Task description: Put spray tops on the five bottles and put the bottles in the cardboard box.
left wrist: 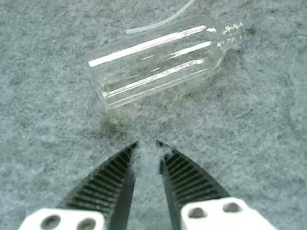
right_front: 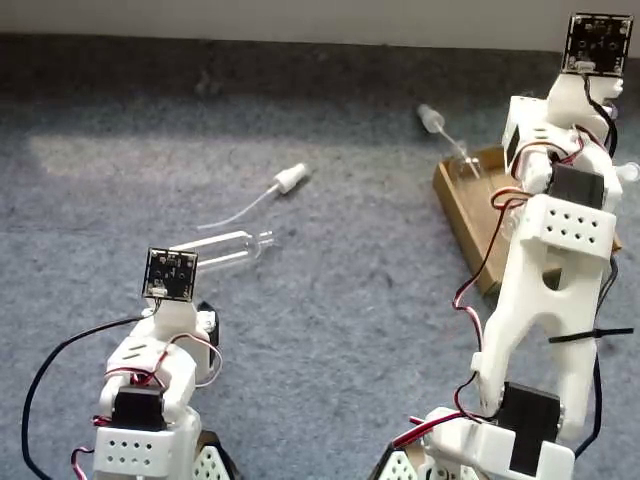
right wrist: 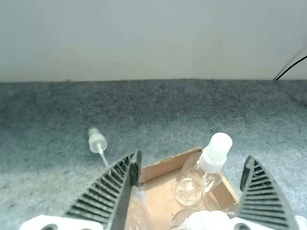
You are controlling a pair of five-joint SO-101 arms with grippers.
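bottle [left wrist: 158, 62], clear and uncapped, lying on its side on grey carpet [right_front: 330, 330], just ahead of your left gripper [left wrist: 146, 144], whose jaws stand a narrow gap apart and hold nothing. in the high view a loose spray top [right_front: 289, 179] lies at one o'clock from the bottle, its thin tube trailing back toward it. at the table's three o'clock side your right gripper [right wrist: 192, 158] hangs wide apart and empty over the cardboard box [right wrist: 165, 165], where a capped bottle [right wrist: 204, 175] sits. a second loose top [right wrist: 97, 141] lies just outside the box. risk: the bottle is round and slick, so jaws this narrow may nudge it into a roll instead of taking it; the top's tube may snag on the carpet pile.
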